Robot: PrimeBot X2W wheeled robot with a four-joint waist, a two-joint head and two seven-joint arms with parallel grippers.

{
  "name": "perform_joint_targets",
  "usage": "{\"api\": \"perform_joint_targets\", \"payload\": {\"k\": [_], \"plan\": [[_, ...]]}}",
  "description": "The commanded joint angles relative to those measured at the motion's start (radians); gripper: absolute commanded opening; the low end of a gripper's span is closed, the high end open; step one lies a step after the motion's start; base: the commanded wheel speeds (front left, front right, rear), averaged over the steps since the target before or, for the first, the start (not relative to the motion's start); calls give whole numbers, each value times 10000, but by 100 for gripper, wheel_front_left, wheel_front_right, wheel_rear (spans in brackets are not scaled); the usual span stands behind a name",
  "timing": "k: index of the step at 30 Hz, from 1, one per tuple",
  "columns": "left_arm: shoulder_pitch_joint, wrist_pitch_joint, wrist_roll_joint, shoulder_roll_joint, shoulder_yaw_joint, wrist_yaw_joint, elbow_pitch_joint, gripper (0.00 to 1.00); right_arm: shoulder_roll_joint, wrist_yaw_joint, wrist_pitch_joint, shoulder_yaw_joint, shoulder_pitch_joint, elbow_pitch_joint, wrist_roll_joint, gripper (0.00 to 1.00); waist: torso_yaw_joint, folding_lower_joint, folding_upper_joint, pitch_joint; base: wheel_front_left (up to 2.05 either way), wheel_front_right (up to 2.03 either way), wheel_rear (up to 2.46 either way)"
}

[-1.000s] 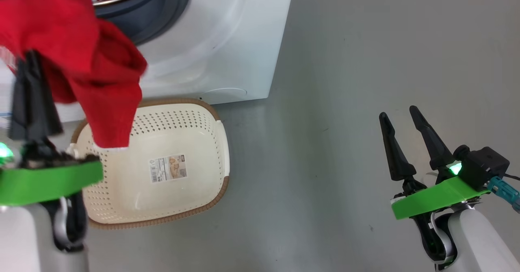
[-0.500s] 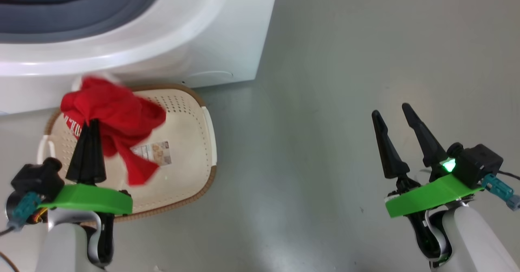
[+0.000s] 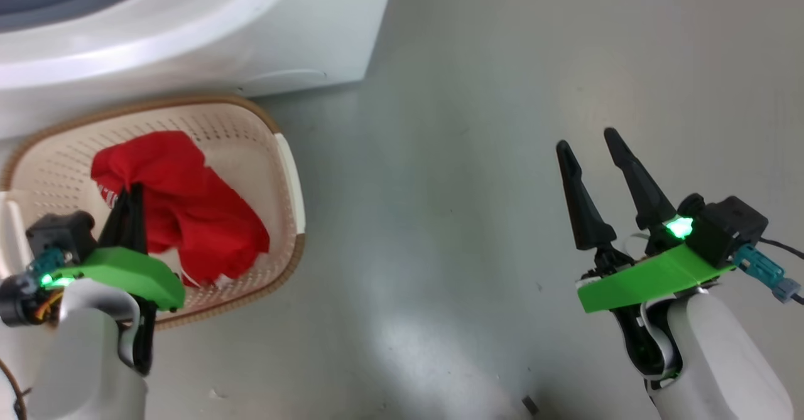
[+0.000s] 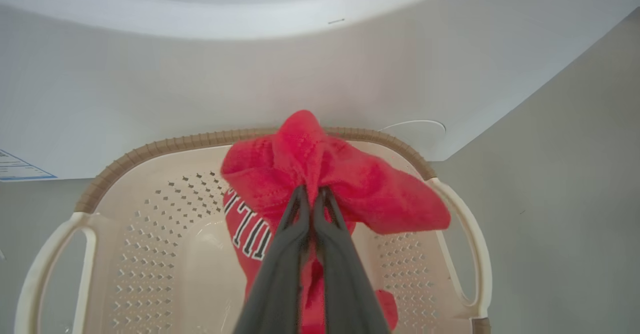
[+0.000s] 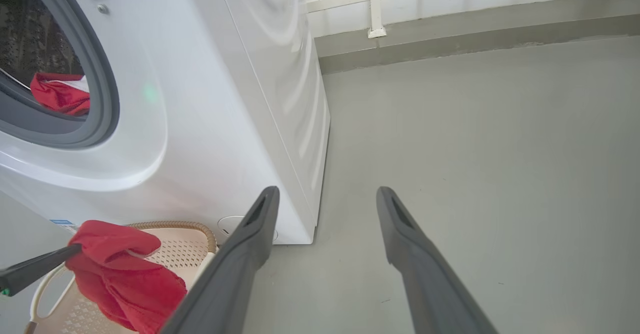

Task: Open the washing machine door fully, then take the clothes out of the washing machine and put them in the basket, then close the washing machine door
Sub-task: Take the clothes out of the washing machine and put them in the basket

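Note:
A red garment [image 3: 188, 213] with white lettering hangs partly inside the cream basket [image 3: 292, 175], which stands on the floor against the washing machine [image 3: 188, 49]. My left gripper [image 3: 132, 188] is shut on a fold at the garment's top; in the left wrist view its closed tips [image 4: 312, 191] pinch the red cloth [image 4: 350, 184] above the basket [image 4: 150, 149]. My right gripper [image 3: 584, 140] stands open over bare floor to the right, holding nothing. The right wrist view shows more red and white clothes [image 5: 60, 94] in the drum behind the grey gasket. The washing machine door is out of view.
Grey floor [image 3: 471, 156] stretches to the right of the machine and basket. A low wall ledge with a white rail [image 5: 372, 4] runs behind the machine. A small blue label [image 4: 20, 167] sits low on the machine's front.
The head camera has tilted down. My left gripper has carried the red garment from in front of the drum opening down into the basket. The right gripper has kept its pose.

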Motion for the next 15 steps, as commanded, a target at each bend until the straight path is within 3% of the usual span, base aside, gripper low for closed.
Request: {"api": "perform_joint_targets", "payload": {"k": [1,15], "plan": [[-130,-53,155,409,141,-55,147,0,43,63,-65,258,-4,-241,105,100,-294,0,0,469,0,0,0],[-2146,-53,268,1153,-314,-55,3325,0,237,63,-65,483,-498,-386,129,100,-710,0,0,1697,0,0,0]]}}
